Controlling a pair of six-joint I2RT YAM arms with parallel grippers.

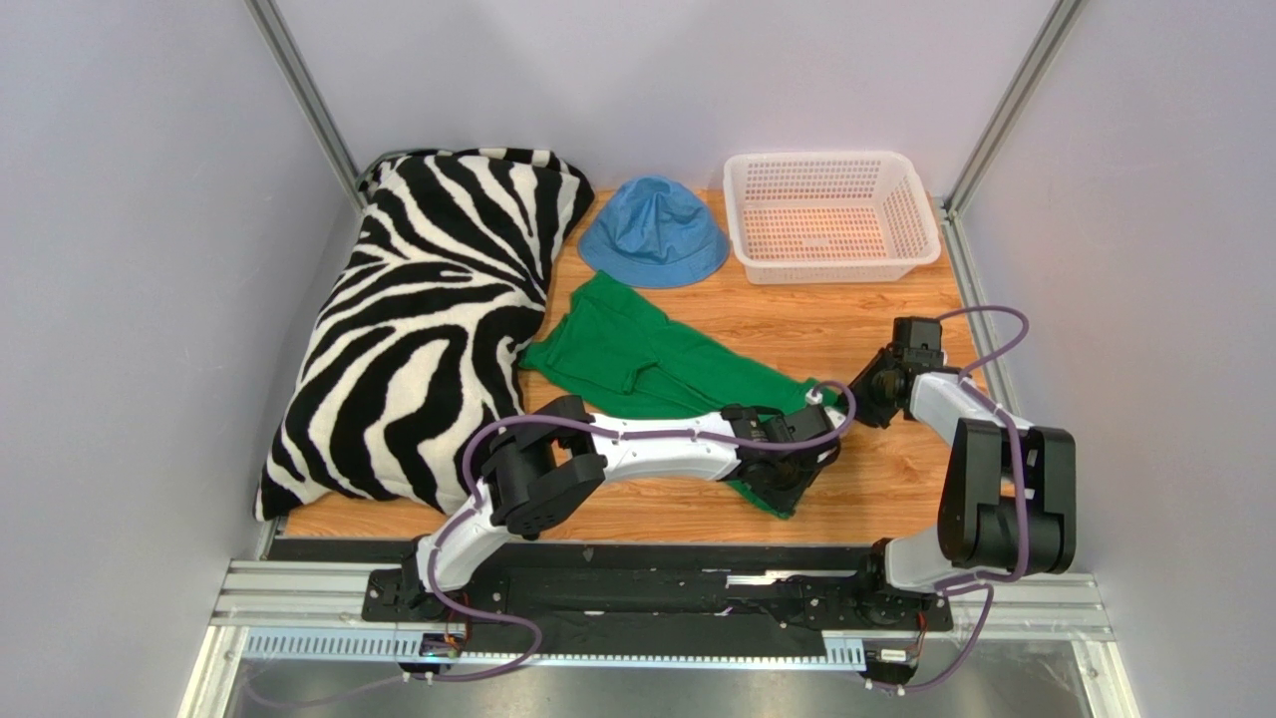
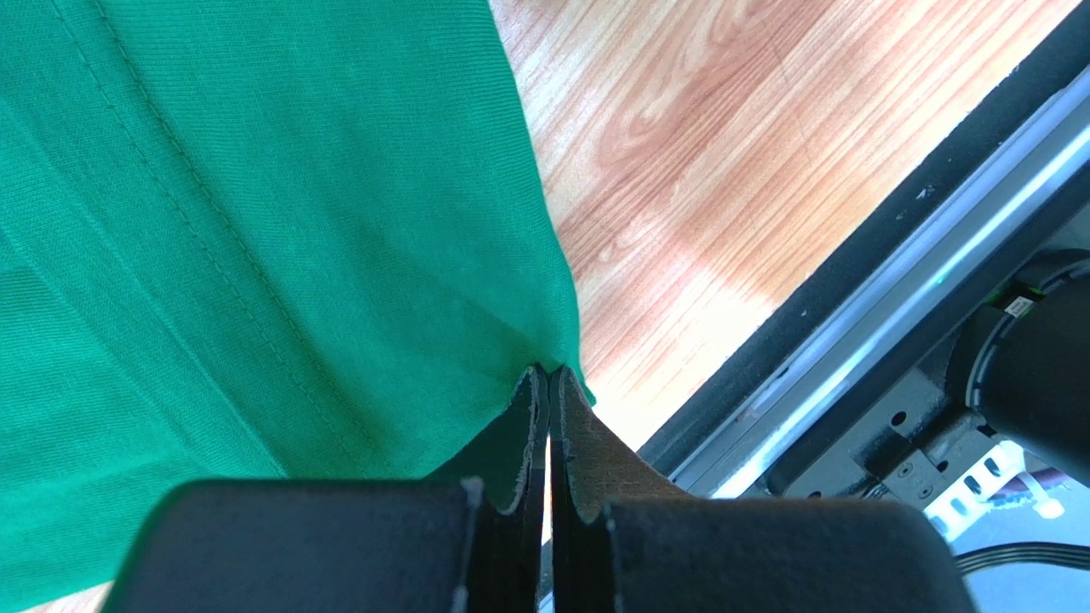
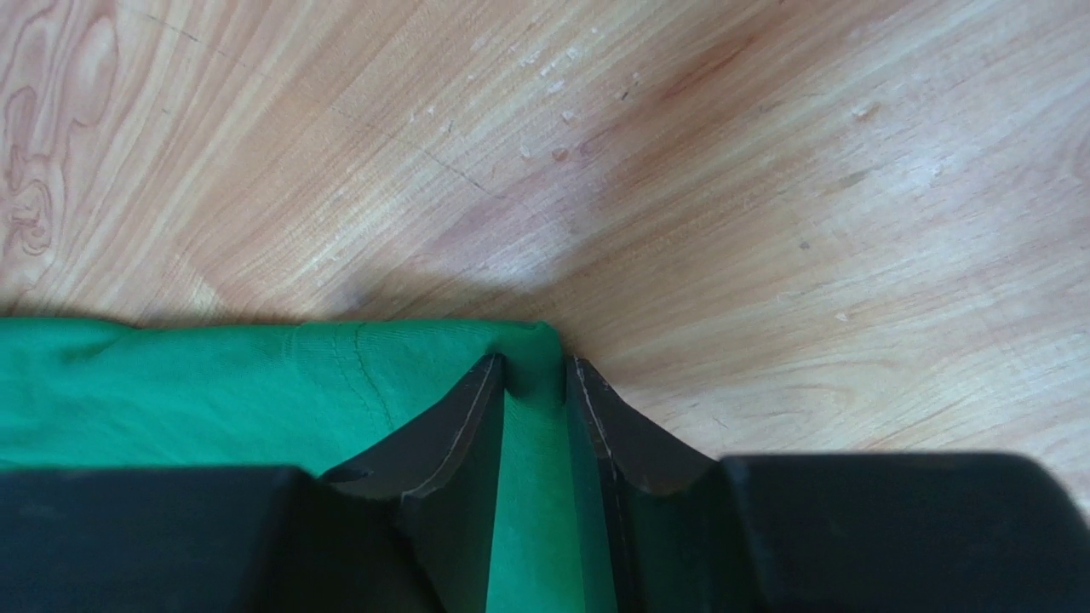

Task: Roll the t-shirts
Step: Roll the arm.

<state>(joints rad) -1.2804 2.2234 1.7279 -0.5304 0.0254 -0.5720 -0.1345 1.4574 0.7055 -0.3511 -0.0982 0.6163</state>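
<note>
We log green t-shirt (image 1: 644,359) beside zebra pillow (image 1: 420,329). Left gripper (image 2: 550,383) pinched tight on one hem corner, right gripper (image 3: 537,383) narrowly clamping another. Hem gripped; next, we judge: roll evenly toward pillow.

Lab robot cell, aluminium-framed walls (image 1: 135,225)

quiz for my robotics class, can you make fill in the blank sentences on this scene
The blue hat lies between the zebra pillow and the white ____.
Both arms' jaws pinch the ____ t-shirt.
The t-shirt lies on a ____ table.
Missing: basket, green, wooden.
</note>
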